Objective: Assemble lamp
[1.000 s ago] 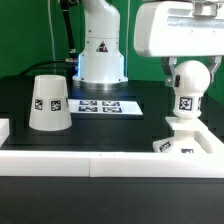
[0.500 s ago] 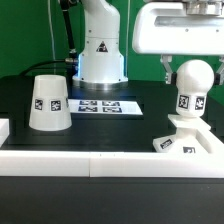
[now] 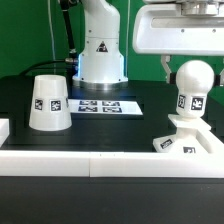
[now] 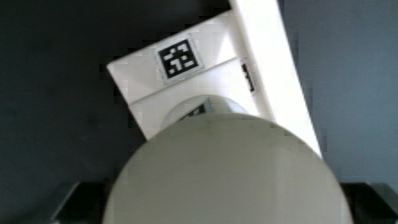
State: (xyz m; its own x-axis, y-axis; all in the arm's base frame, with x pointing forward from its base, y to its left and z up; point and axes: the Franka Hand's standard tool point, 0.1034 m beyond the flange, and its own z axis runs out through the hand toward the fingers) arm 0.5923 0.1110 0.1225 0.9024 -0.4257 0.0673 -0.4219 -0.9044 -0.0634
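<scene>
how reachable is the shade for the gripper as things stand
Not yet: the gripper is closed around the bulb, but the shade stands alone at the exterior view's left with nothing above or against it.

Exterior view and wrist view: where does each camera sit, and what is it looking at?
Exterior view: off the arm, low beside the table, looking across at shade, marker board, bulb and base; shows the pedestal and arm's white end.
Wrist view: on the wrist, looking down onto bulb and base; dark fingers barely show.
Both see the bulb and base.
</scene>
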